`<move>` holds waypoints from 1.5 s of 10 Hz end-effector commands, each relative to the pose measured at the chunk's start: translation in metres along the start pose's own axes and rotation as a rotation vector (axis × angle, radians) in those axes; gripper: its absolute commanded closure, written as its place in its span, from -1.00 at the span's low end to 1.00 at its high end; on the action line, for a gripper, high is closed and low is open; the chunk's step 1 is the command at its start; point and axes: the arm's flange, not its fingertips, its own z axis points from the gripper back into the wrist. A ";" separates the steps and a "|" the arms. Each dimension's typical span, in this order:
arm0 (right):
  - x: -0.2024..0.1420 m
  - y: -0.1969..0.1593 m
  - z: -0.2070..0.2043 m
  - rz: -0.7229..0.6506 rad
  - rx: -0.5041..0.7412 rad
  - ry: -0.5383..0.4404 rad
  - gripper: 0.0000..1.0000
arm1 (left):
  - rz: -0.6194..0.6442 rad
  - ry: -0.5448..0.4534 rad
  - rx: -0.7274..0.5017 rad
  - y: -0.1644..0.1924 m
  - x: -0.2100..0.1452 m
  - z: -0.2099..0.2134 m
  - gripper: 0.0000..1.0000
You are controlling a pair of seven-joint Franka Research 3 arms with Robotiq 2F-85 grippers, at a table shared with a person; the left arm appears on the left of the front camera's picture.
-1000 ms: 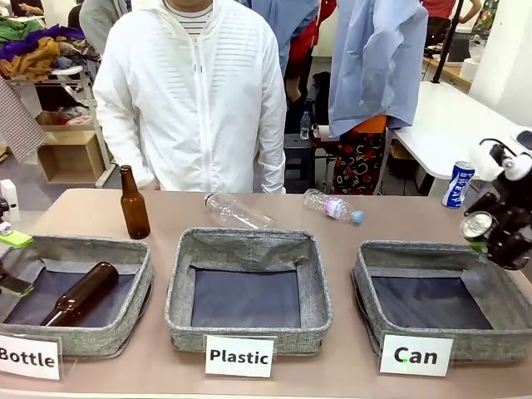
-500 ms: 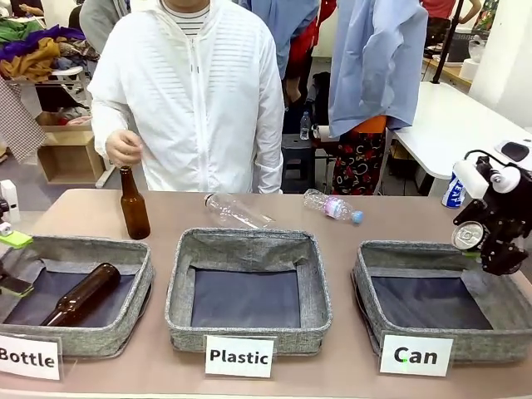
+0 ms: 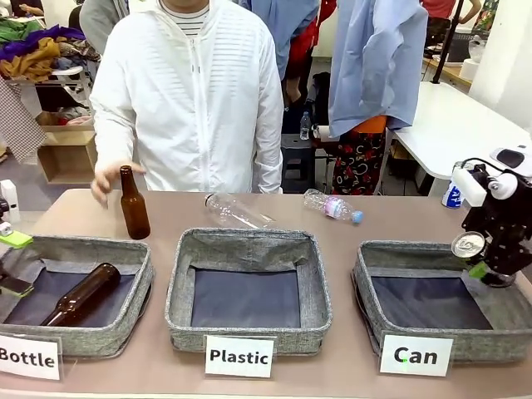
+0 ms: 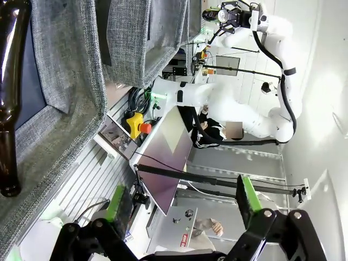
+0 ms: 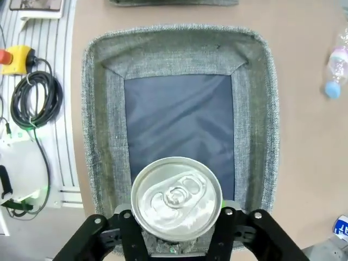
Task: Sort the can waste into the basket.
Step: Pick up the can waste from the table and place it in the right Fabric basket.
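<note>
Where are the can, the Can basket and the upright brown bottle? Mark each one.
can (image 5: 176,197): right wrist view, on its silver top.
basket (image 5: 179,46): right wrist view, on its grey fabric wall.
brown bottle (image 3: 134,214): front view, on its body.

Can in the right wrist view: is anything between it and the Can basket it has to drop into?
Nothing visible. The can sits between the right pincer's fingers, over the basket, whose dark floor lies bare beneath it. The plastic bottle lies outside the basket.
</note>
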 end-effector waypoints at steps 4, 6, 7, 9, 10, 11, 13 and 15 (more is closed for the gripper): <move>0.004 -0.013 0.005 -0.047 0.040 0.014 -1.00 | -0.016 0.002 -0.013 -0.001 -0.001 0.003 -1.00; 0.009 -0.017 0.013 -0.117 0.035 -0.221 -1.00 | -0.016 0.002 -0.013 -0.001 -0.001 0.003 -1.00; 0.015 -0.018 0.022 -0.244 0.110 -0.522 -1.00 | -0.016 0.002 -0.013 -0.001 -0.001 0.003 -1.00; 0.023 -0.028 0.029 -0.657 0.377 -1.200 -1.00 | -0.016 0.002 -0.013 -0.001 -0.001 0.003 -1.00; 0.016 -0.039 0.029 -0.878 0.462 -1.343 -1.00 | -0.016 0.002 -0.013 -0.001 -0.001 0.003 -1.00; 0.006 -0.046 0.027 -0.987 0.516 -1.427 -1.00 | -0.016 0.002 -0.013 -0.001 -0.001 0.003 -1.00; -0.012 -0.058 0.025 -1.141 0.572 -1.536 -1.00 | -0.016 0.002 -0.013 -0.001 -0.001 0.003 -1.00; -0.026 -0.068 0.022 -1.187 0.401 -1.620 -1.00 | -0.016 0.002 -0.013 -0.001 -0.001 0.003 -1.00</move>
